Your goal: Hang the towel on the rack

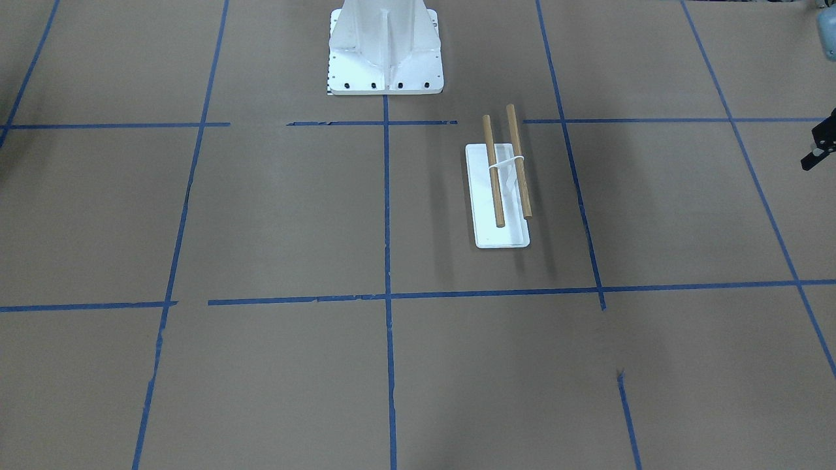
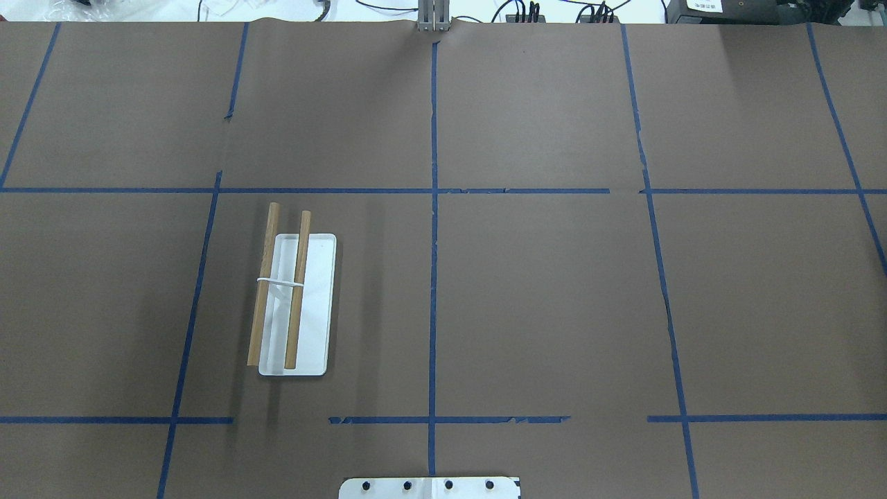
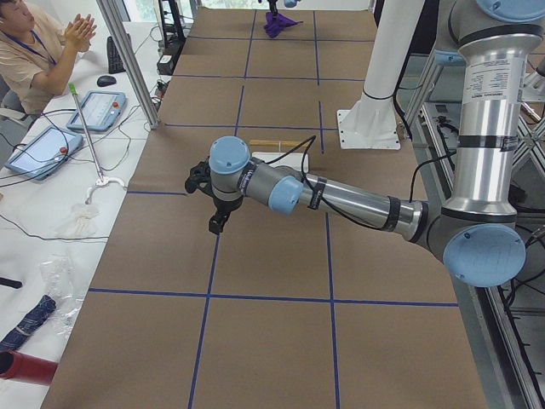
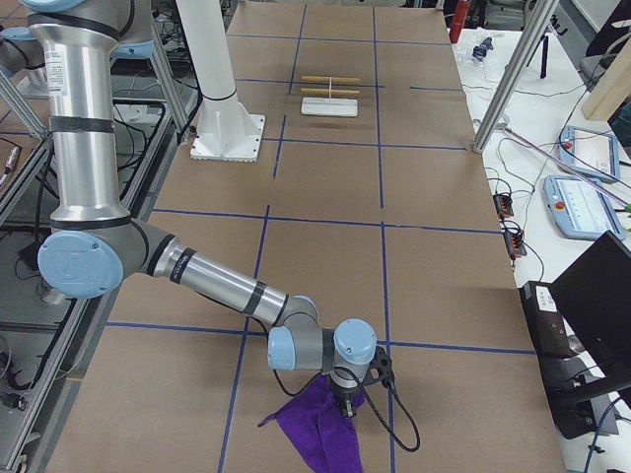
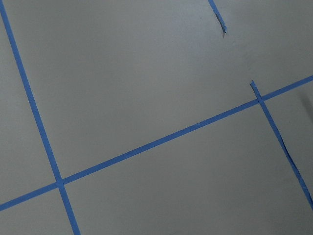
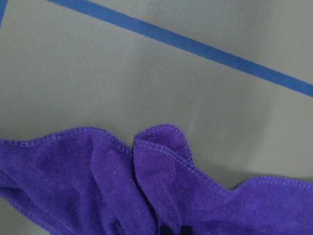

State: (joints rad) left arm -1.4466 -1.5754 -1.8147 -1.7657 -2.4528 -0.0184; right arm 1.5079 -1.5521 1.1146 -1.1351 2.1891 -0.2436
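The rack (image 1: 499, 196) has a flat white base and two parallel wooden rods. It stands on the brown table and also shows in the overhead view (image 2: 294, 305) and, far off, in the right side view (image 4: 330, 97). The purple towel (image 4: 320, 429) lies bunched at the table's end near the robot's right side. My right gripper (image 4: 345, 404) is down on it. In the right wrist view the towel (image 6: 122, 191) puckers up around two dark fingertips (image 6: 165, 229). My left gripper (image 3: 218, 220) hovers over bare table beyond the rack. Only an edge of the left gripper (image 1: 818, 151) shows in the front view, so its state is unclear.
The white bolted pedestal (image 1: 385, 52) stands at the robot's side of the table, near the rack. Aluminium posts (image 4: 508, 84) and control pendants (image 4: 582, 202) line the operators' side. A seated person (image 3: 38, 51) is beside the table.
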